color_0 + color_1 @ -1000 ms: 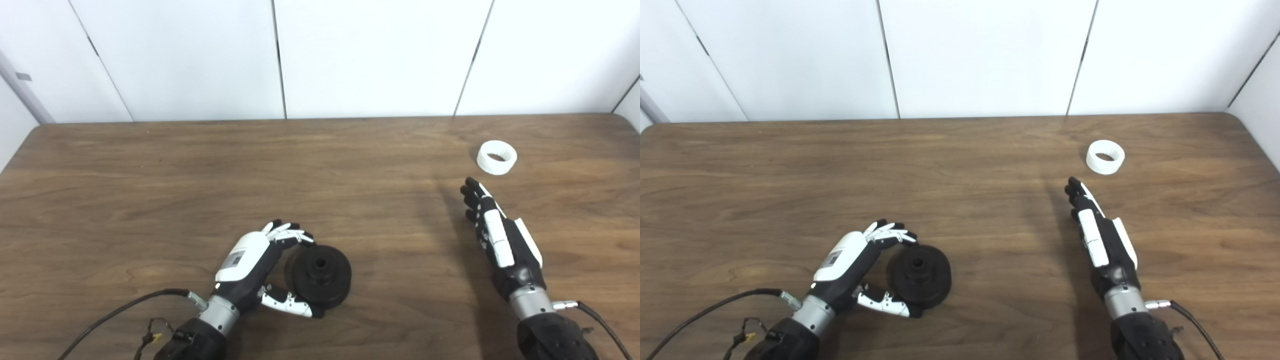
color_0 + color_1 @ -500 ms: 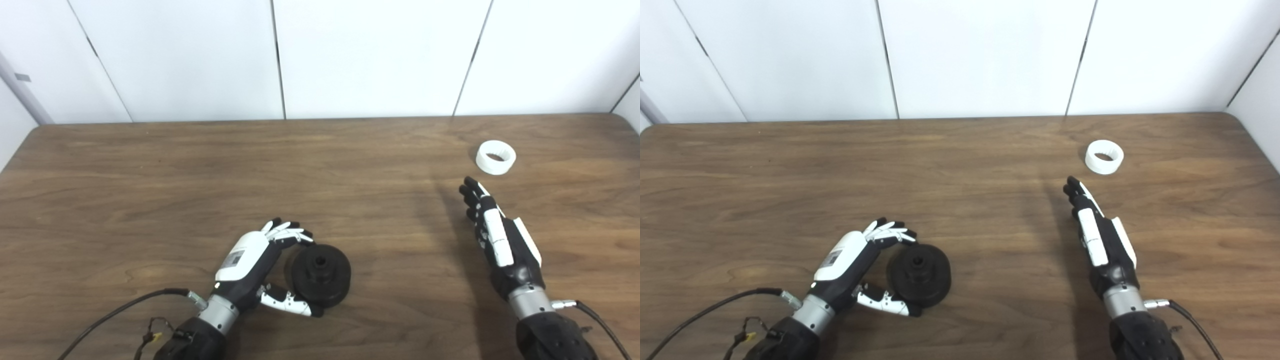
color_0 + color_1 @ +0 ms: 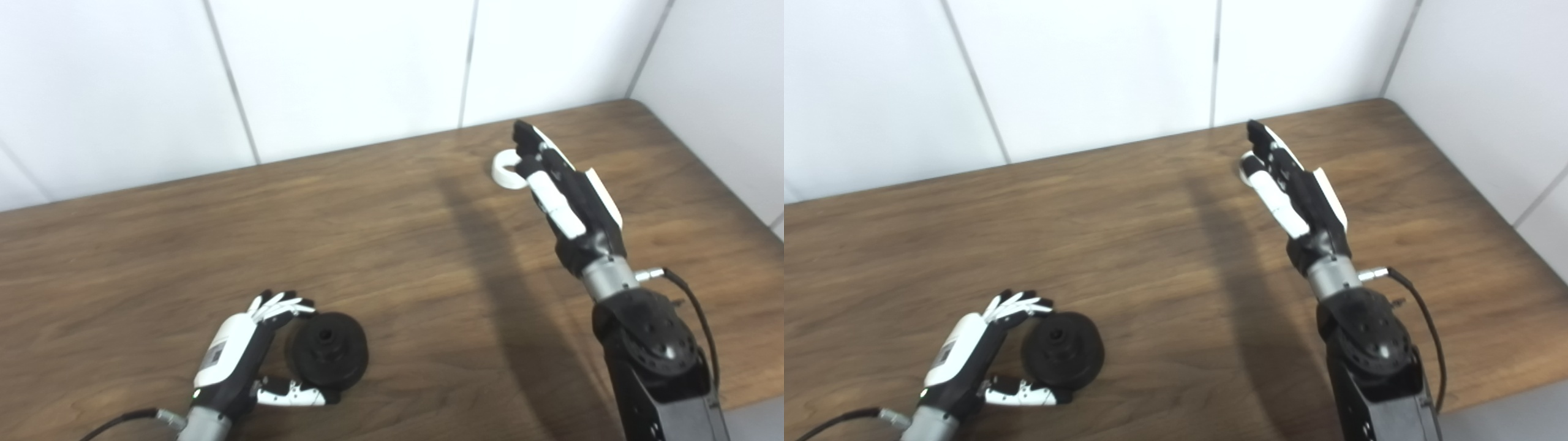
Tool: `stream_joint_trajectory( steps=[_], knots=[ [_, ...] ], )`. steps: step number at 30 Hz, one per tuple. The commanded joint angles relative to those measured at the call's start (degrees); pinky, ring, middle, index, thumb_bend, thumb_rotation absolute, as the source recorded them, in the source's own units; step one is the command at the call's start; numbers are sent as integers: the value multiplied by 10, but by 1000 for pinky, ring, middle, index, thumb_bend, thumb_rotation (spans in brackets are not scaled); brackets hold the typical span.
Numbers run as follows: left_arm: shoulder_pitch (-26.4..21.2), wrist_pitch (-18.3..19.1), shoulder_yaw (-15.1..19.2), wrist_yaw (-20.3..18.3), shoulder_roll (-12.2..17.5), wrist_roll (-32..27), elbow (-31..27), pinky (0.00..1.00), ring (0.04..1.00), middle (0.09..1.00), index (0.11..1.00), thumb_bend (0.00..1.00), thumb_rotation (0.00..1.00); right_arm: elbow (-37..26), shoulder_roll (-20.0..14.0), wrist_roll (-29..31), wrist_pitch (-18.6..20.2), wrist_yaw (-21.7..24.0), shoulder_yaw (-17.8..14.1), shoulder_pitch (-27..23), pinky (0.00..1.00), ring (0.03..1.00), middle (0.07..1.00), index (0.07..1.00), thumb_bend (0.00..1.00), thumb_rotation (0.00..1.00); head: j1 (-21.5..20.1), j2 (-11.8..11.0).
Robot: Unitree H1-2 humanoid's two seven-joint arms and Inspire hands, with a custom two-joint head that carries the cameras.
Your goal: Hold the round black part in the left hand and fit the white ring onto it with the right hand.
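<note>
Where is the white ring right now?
The white ring lies on the table at the far right, near the back wall, partly hidden behind the right robot hand fingertips.

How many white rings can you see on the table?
1. The white ring lies on the far right part of the table, partly hidden behind the right hand reaching over it. No other ring shows, though one could hide behind that arm.

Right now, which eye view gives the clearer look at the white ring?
The left eye view: the white ring shows as a partial loop on the table, left of the right hand fingers. In the right eye view, that hand covers nearly all of it; only a sliver shows.
</note>
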Motion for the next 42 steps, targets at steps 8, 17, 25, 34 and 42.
stream_joint_trajectory(
  steps=[8, 17, 25, 34, 42],
  knots=[
    [10, -11, 12, 0, 27, 7, 36, 1000, 890, 800, 484, 523, 53, 4, -96, -118, -2, 0, 2, -74, 897, 929, 917, 870, 810, 396, -33, -21],
    [14, -6, 15, 0, 23, 8, 32, 1000, 883, 794, 484, 522, 51, 92, -227, -257, 35, 76, 47, -148, 955, 963, 942, 859, 940, 356, -36, -33],
    [18, -2, 12, 0, 17, 9, 24, 1000, 880, 794, 484, 521, 49, 200, -283, -333, 35, 156, 97, -232, 895, 976, 961, 859, 999, 296, -28, -35],
    [24, 4, 11, -2, 12, 13, 10, 1000, 880, 791, 484, 521, 48, 307, -307, -380, 35, 214, 155, -298, 989, 982, 955, 857, 1000, 280, -24, -35],
    [25, 3, 9, 0, 5, 16, 9, 1000, 874, 787, 484, 521, 48, 380, -312, -403, 34, 251, 202, -343, 991, 988, 952, 850, 1000, 278, -17, -33]
  ],
)
